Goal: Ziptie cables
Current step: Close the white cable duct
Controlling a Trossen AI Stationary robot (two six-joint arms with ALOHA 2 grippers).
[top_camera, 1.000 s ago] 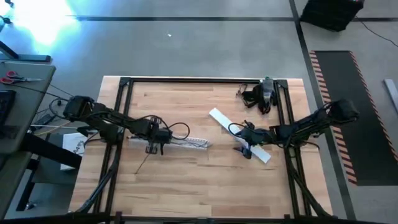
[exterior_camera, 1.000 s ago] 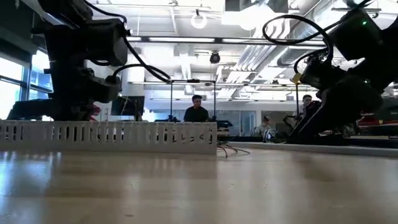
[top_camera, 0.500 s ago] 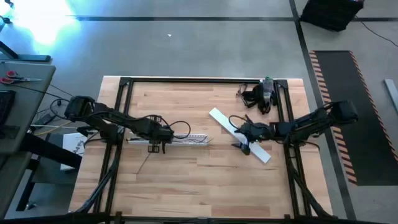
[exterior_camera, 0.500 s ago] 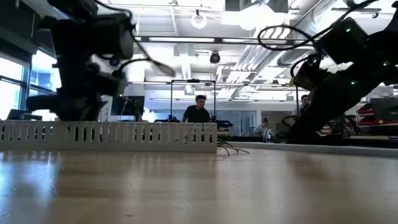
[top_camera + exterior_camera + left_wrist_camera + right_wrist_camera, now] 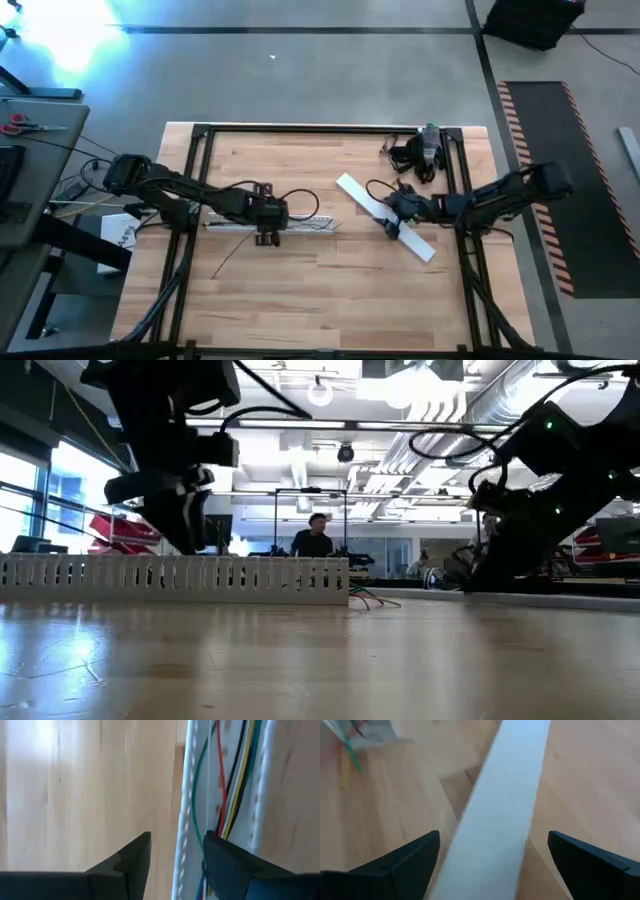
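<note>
- Only in the left wrist view: coloured cables (image 5: pixel 235 795) (red, green, yellow, black, white) lying lengthwise inside the white slotted channel (image 5: pixel 187 815), with one dark finger (image 5: pixel 235 865) over the channel and the other beside it, over bare wood.
- From above, just a thin white channel at table centre, cables too small to tell.
- Only in the right wrist view: flat white cover strip (image 5: pixel 505 805) passing between two widely spread fingers (image 5: pixel 405 865), not touched.
- Left gripper (image 5: pixel 266 222) low over the middle of the channel, arm reaching in from the table's left edge; jaws spread apart, holding nothing.
- Right gripper (image 5: pixel 391 217) low over the cover strip, arm stretched in from the right.
- Light wooden table (image 5: pixel 330 290) with black frame rails; in the low view, wire ends (image 5: pixel 368 600) poking out past the channel end.
- Behind, a large hall with ceiling pipes and a person (image 5: pixel 315 538) standing far off.
</note>
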